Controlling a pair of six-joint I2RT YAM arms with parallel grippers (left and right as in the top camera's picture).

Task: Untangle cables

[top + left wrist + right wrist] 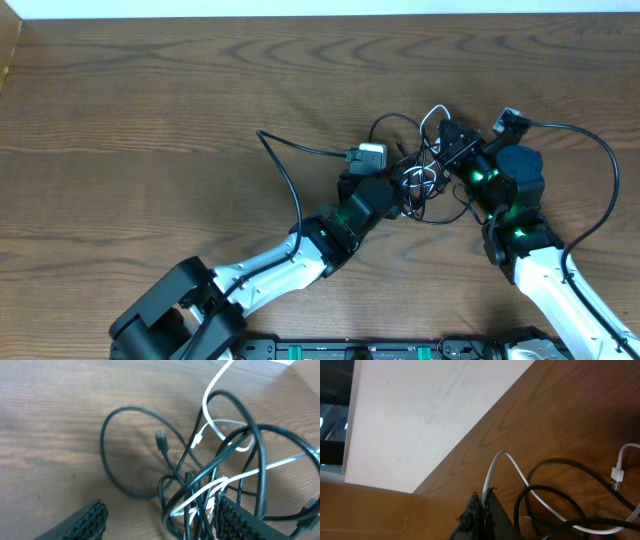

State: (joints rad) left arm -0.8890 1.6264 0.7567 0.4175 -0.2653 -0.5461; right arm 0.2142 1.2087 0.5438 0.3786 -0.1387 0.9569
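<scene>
Cables point(425, 175): black and white cords knotted into one bundle, lying right of centre on the table point(150, 100), between the two grippers. Loops arching up off the wood. Black plug end point(160, 437) lying free inside a wide black loop; white plug end point(617, 477) resting on the wood.

Left gripper point(165, 522): released, fingers spread wide. Several strands of the bundle running down between them, close against one finger point(235, 515). Positioned at the near-left side of the knot.

Right gripper point(484, 502): clenched on a white strand point(497, 462) arching up from the fingertips. Positioned at the far-right side of the knot.

Clearance: far table edge beyond the bundle, bounded by a white surface point(420, 410). Broad bare wood left of the knot. Near side occupied by left arm point(270, 270) and right arm point(560, 285).
</scene>
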